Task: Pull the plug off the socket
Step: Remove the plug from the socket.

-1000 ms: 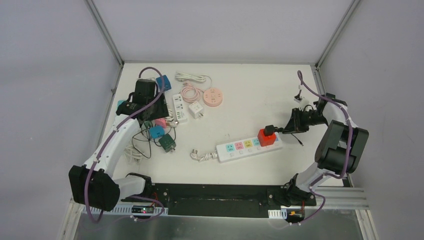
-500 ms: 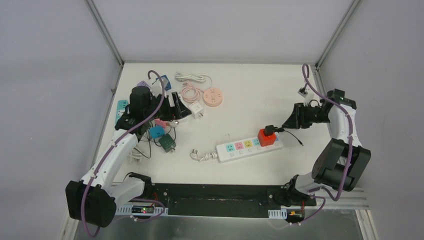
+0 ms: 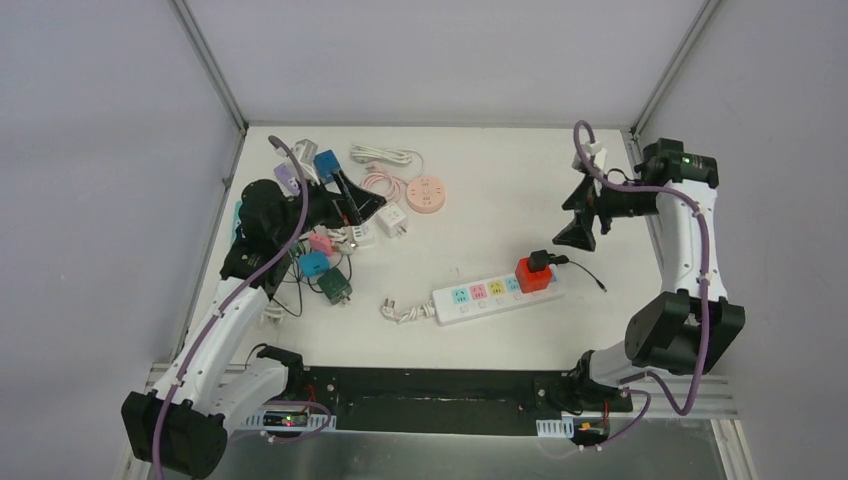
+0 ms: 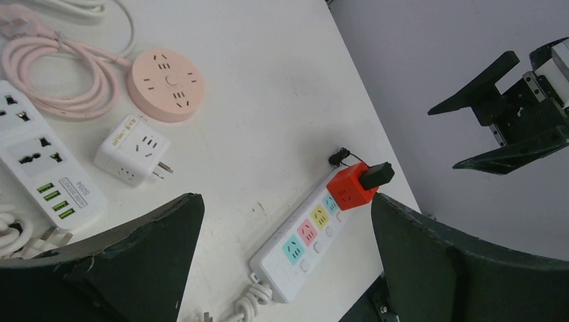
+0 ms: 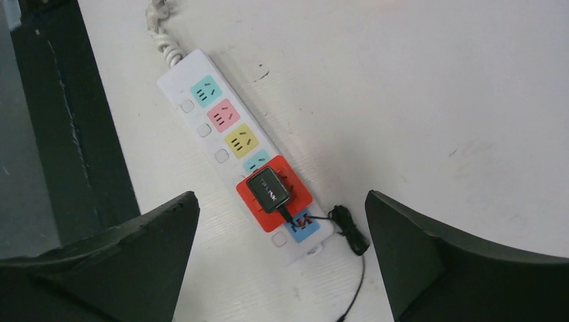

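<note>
A white power strip with coloured sockets lies at the table's middle right. A red cube socket sits in its right end, and a black plug is seated on top of the cube, with a thin black cable trailing right. My right gripper hovers open behind and above the plug, holding nothing; in its wrist view the plug shows between the spread fingers, far below. My left gripper is open over the left pile, facing the strip and the plug.
A pile of adapters and strips lies at the left: a pink round socket with coiled cord, a white cube adapter, a white strip, blue and green cubes. Grey walls enclose the table.
Both grippers have opened wide. The right gripper has drawn back and up from the plug, which stays in the red cube. The left gripper has lifted off the pile and turned toward the strip.
</note>
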Tool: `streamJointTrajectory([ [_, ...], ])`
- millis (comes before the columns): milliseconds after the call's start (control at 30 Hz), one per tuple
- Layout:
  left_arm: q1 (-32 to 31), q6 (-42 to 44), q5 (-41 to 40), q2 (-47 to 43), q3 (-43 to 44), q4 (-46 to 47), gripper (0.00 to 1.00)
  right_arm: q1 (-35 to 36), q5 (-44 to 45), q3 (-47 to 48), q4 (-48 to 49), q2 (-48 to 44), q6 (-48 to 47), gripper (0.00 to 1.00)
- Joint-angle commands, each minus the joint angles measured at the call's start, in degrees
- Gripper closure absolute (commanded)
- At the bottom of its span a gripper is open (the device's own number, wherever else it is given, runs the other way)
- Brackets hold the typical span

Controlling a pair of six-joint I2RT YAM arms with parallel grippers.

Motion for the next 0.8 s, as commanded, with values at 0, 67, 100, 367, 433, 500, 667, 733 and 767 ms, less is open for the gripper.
streamJointTrajectory([
  [0, -0.26, -4.75, 4.96, 2.69, -2.44, 6.74, 0.01, 4.54, -0.69, 2.67, -15.38, 3.07, -22.86, 0.01],
  [67, -0.26, -5.47, 6.64, 2.92, -3.78, 8.63, 0.01, 6.84, 1.89, 2.88, -15.32, 3.89, -25.31, 0.00],
  [100, -0.26, -5.48, 6.77, 2.50, -4.24, 9.15, 0.01, 7.86, 3.28, 2.84, -15.30, 4.20, -26.66, 0.00],
  [367, -0.26, -4.23, 6.78, -0.64, -6.98, 10.05, 0.01, 13.84, 14.78, 4.03, -15.16, 8.31, -37.17, 0.00],
  [433, -0.26, -4.36, 6.79, -1.02, -7.48, 10.50, 0.01, 15.92, 17.81, 4.36, -15.01, 9.15, -37.67, 0.00],
  [500, -0.26, -4.41, 6.77, -1.58, -8.00, 11.02, 0.01, 17.32, 19.20, 4.24, -14.84, 9.71, -37.62, 0.02],
  [667, -0.26, -4.28, 6.78, -2.97, -9.23, 12.16, 0.01, 19.79, 21.22, 1.82, -12.90, 9.42, -35.97, 0.07],
  [733, -0.26, -4.36, 6.87, -3.36, -9.88, 12.87, 0.02, 21.03, 22.44, 0.18, -11.34, 8.92, -34.66, 0.09],
  [767, -0.30, -4.46, 6.87, -3.51, -10.20, 13.35, 0.02, 21.42, 23.07, -0.67, -10.41, 8.58, -33.92, 0.11],
])
